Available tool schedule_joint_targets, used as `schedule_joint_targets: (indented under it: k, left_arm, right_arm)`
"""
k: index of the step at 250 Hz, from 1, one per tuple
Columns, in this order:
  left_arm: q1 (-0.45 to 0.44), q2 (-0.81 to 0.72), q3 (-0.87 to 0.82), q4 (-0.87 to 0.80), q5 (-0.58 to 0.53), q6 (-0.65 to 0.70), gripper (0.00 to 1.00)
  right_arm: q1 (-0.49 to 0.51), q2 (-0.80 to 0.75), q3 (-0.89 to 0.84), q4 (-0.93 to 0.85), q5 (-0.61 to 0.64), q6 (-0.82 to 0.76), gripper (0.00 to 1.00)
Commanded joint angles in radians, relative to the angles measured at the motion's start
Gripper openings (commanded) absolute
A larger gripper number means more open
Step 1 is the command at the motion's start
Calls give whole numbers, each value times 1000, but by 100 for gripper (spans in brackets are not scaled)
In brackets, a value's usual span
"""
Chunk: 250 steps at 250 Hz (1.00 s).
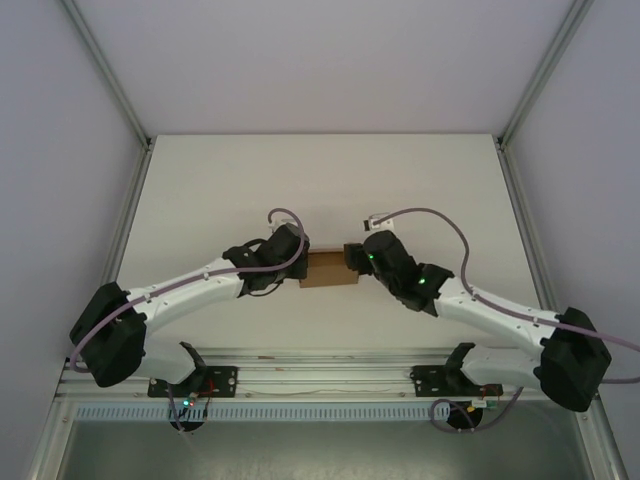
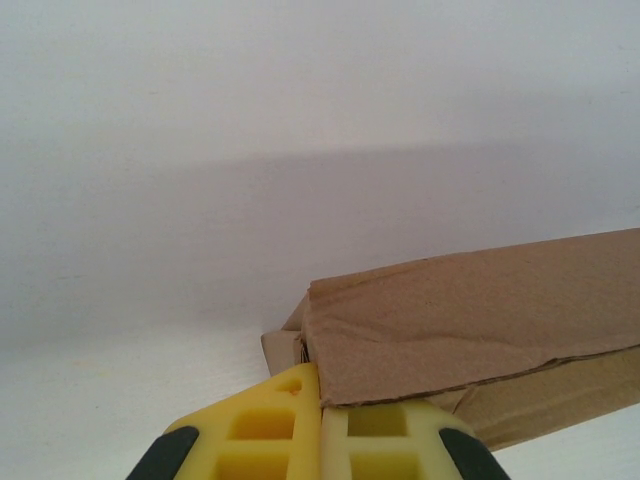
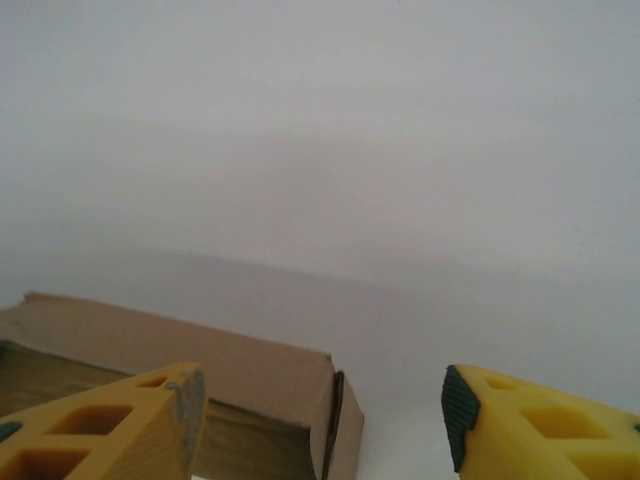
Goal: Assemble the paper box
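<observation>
The paper box (image 1: 330, 270) is a small brown cardboard box held up above the white table between my two grippers. My left gripper (image 1: 298, 262) is at its left end. In the left wrist view the yellow fingers (image 2: 270, 430) are pressed together, and my left gripper (image 2: 322, 400) touches the lower corner of the box's creased top panel (image 2: 470, 320). I cannot tell whether any cardboard is pinched. My right gripper (image 1: 352, 258) is at the right end and stands open (image 3: 322, 400). One finger (image 3: 120, 430) is over the box (image 3: 200, 365), the other finger (image 3: 530, 420) is beyond its end.
The white table (image 1: 320, 180) stretches beyond the box to the back wall. Metal frame posts (image 1: 120, 90) rise at the table's corners. A rail (image 1: 320, 380) carrying both arm bases runs along the near edge.
</observation>
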Motion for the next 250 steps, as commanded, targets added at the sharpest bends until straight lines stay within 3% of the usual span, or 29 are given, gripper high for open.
schedule_joint_targets:
  k: [1, 65, 98, 154, 220, 250]
  left_arm:
    - [-12, 35, -40, -92, 23, 14, 2]
    - [-13, 23, -31, -81, 40, 52, 7]
    - [-13, 9, -11, -102, 38, 78, 9]
    - [-13, -62, 3, -87, 125, 193, 42]
    - [-13, -99, 33, -171, 138, 264, 72]
    - [-13, -112, 42, -162, 147, 234, 81]
  right_arm:
    - [-27, -4, 40, -4, -43, -3, 65]
    - [-78, 133, 64, -54, -72, 67, 54]
    - [-81, 170, 39, -81, -62, 112, 43]
    - [-81, 163, -46, -42, -138, 174, 39]
    - [-81, 157, -92, -19, -165, 217, 25]
    - [-81, 158, -112, -13, -178, 225, 23]
